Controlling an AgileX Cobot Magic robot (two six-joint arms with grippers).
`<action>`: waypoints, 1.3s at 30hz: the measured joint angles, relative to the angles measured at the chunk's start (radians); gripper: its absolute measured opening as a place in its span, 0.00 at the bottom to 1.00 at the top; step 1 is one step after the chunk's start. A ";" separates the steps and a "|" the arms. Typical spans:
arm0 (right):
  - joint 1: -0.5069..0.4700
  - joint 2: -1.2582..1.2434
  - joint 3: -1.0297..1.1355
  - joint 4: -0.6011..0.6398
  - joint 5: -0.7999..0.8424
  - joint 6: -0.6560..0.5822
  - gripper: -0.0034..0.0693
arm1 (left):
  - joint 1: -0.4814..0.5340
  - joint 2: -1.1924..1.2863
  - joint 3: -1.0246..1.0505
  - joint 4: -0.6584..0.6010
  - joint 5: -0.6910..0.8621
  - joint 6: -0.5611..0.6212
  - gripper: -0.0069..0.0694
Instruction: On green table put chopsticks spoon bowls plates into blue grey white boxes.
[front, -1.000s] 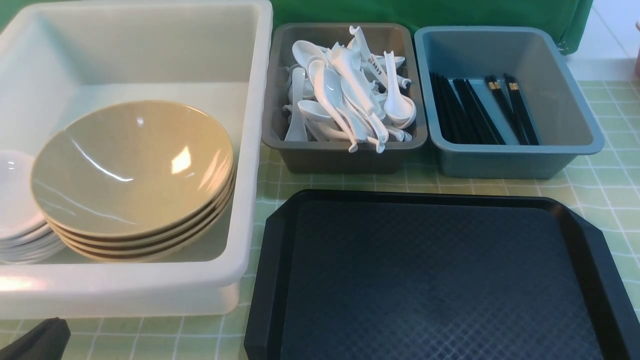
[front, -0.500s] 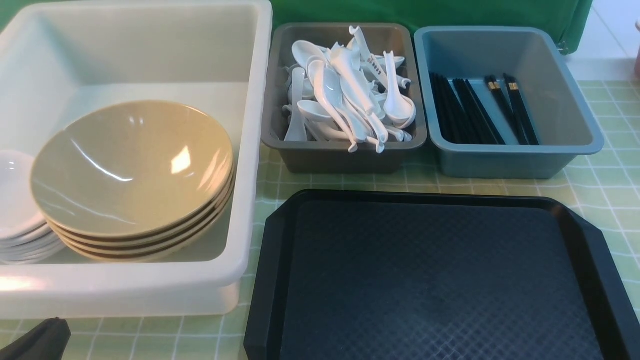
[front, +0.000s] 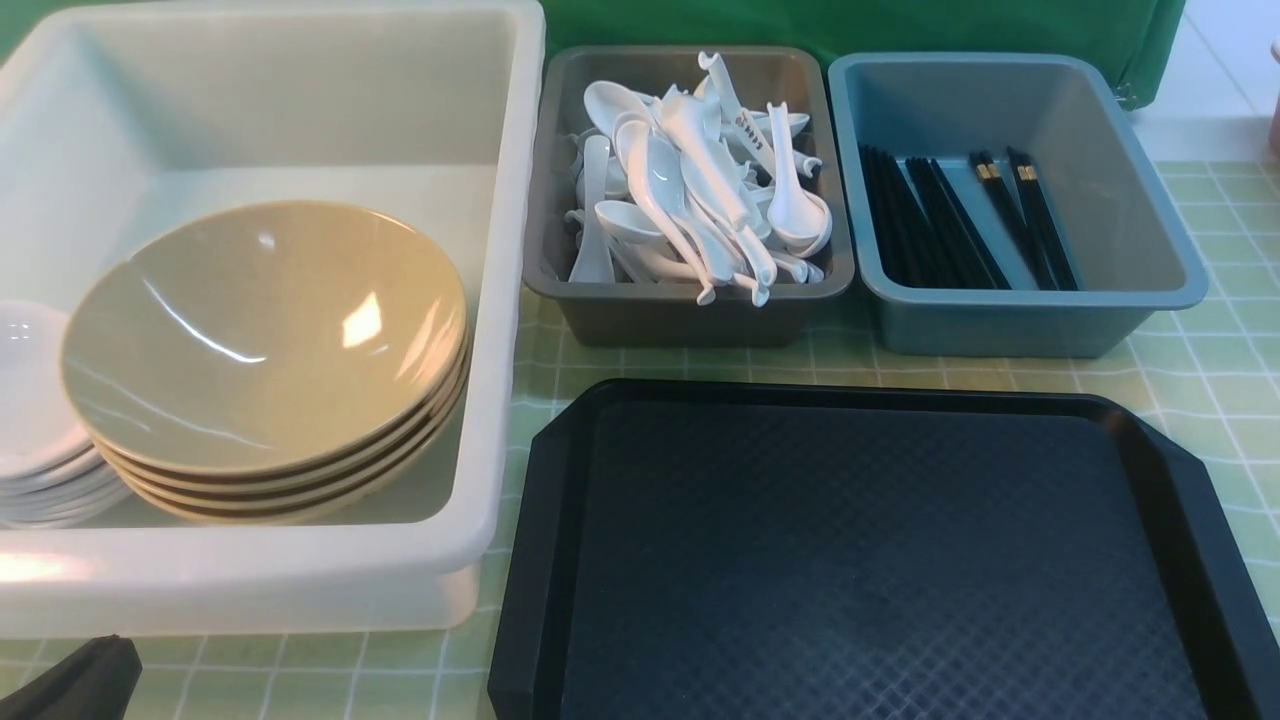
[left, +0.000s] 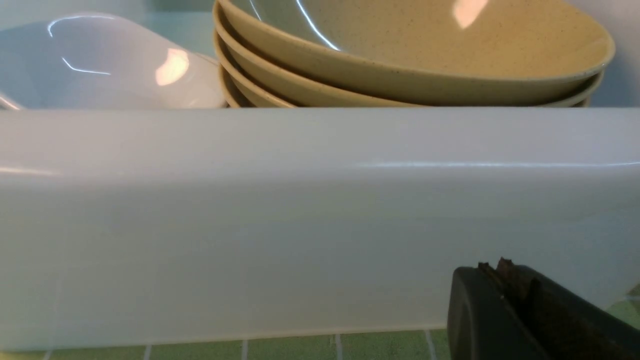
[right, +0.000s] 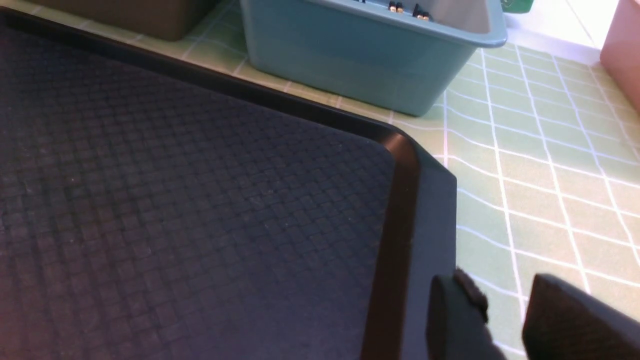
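Sorting looks done: tan glossy bowls (front: 265, 340) sit in the translucent white tub (front: 500, 300), black textured tray (front: 860, 560) bare. Left fingers (left: 505, 280) look closed, right fingers (right: 465, 310) slightly apart, holding nothing. Next, probably just park.

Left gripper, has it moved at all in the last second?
No. The left gripper sits at the same spot below the white box rim.

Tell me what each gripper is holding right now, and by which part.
Nothing is held. The left gripper sits shut and empty beside the white box. The right gripper is open, with only the green table between its fingers.
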 joint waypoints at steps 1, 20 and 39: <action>0.000 0.000 0.000 0.000 0.000 0.000 0.35 | 0.000 0.000 0.000 0.000 0.000 0.000 0.09; 0.000 0.000 0.000 0.000 0.000 0.000 0.36 | 0.000 0.000 0.000 0.000 0.000 0.000 0.09; 0.000 0.000 0.000 0.000 0.000 0.000 0.37 | 0.000 0.000 0.000 0.000 0.000 0.000 0.09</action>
